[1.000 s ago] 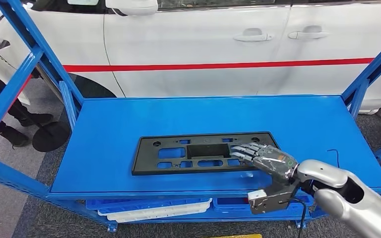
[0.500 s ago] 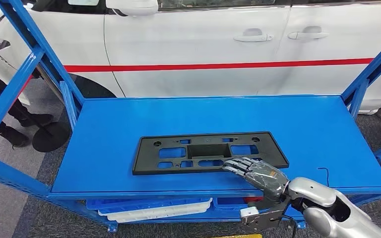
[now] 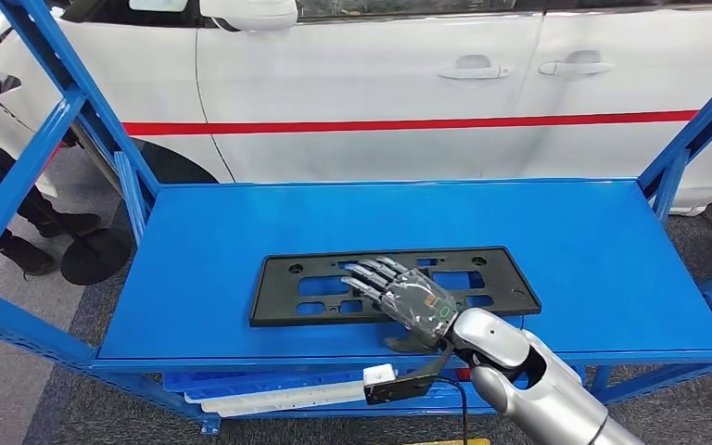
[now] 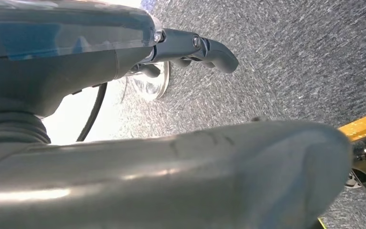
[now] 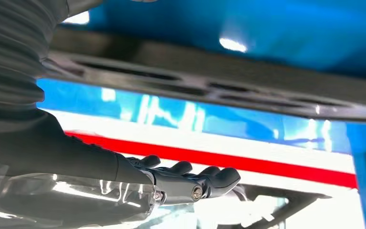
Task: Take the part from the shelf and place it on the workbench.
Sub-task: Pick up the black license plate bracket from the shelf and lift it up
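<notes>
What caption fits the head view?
Right robot hand reaches over the black part lying flat on the blue shelf.
</notes>
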Motion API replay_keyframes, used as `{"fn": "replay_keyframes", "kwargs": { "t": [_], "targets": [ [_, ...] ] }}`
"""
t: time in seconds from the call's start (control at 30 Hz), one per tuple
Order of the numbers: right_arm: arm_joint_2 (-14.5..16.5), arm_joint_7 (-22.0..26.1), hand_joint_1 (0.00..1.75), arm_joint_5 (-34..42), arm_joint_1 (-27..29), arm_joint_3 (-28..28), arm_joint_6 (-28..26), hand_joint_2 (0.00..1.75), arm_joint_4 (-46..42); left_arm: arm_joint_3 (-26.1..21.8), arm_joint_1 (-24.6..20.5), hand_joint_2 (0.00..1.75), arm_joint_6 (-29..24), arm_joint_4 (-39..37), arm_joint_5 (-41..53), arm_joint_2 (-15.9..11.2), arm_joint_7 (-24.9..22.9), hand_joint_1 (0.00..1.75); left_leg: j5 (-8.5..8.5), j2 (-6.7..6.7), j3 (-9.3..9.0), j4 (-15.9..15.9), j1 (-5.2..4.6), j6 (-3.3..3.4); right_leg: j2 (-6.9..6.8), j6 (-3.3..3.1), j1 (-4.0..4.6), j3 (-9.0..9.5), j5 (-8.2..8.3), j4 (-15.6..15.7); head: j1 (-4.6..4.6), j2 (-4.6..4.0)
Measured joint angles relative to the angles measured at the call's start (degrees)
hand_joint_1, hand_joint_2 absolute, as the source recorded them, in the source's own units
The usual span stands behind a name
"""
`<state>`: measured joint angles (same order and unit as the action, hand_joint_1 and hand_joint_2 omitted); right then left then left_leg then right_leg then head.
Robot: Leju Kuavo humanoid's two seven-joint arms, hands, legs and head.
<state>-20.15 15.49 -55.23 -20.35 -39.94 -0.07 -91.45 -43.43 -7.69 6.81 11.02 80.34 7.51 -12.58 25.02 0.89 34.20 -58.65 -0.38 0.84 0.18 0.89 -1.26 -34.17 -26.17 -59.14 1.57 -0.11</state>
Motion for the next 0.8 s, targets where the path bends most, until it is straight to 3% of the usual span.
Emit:
{"fn": "replay_keyframes", "kwargs": {
  "t": [0.27,0.47,0.5,0.63,0.8],
  "targets": [
    [6.91,-0.93,0.00,-2.17,-7.93,-5.94,-4.11,1.75,9.08,0.11,-1.11,0.00,0.19,0.00,0.88,1.22,-0.28,0.00,-0.05,0.00,-0.02,0.00,-0.01,0.02,0.01,0.00,0.00,0.00,0.00,0.00,0.00,0.00],
    [11.43,-1.75,0.00,-2.03,-10.88,-9.04,-5.69,1.75,15.70,0.11,-1.26,0.00,0.19,0.00,0.62,1.32,-0.13,0.00,-0.05,0.01,-0.02,0.00,0.00,0.02,-0.01,0.00,0.01,0.00,-0.01,0.00,0.00,0.00],
    [12.09,-1.95,0.07,-2.14,-10.98,-9.43,-6.21,1.75,16.88,0.11,-1.25,0.00,0.22,0.00,0.52,1.31,-0.05,0.00,-0.05,0.01,-0.02,0.00,0.00,0.02,-0.01,0.00,0.01,0.00,-0.01,0.00,0.00,0.00],
    [14.05,-2.46,1.74,-2.87,-10.80,-10.75,-8.84,1.75,21.82,0.11,-1.21,0.00,0.73,0.00,0.50,1.13,0.31,0.00,-0.05,0.01,-0.01,0.00,0.00,0.02,-0.01,0.00,0.00,0.01,-0.01,0.01,0.00,0.00],
    [16.33,-2.83,1.75,-4.21,-9.64,-11.49,-13.91,1.75,27.91,0.11,-0.86,0.00,1.15,0.00,0.91,0.76,0.78,0.00,-0.04,0.01,-0.02,0.00,-0.01,0.01,0.00,0.00,0.00,0.02,-0.01,0.06,0.00,0.00]
  ]
}}
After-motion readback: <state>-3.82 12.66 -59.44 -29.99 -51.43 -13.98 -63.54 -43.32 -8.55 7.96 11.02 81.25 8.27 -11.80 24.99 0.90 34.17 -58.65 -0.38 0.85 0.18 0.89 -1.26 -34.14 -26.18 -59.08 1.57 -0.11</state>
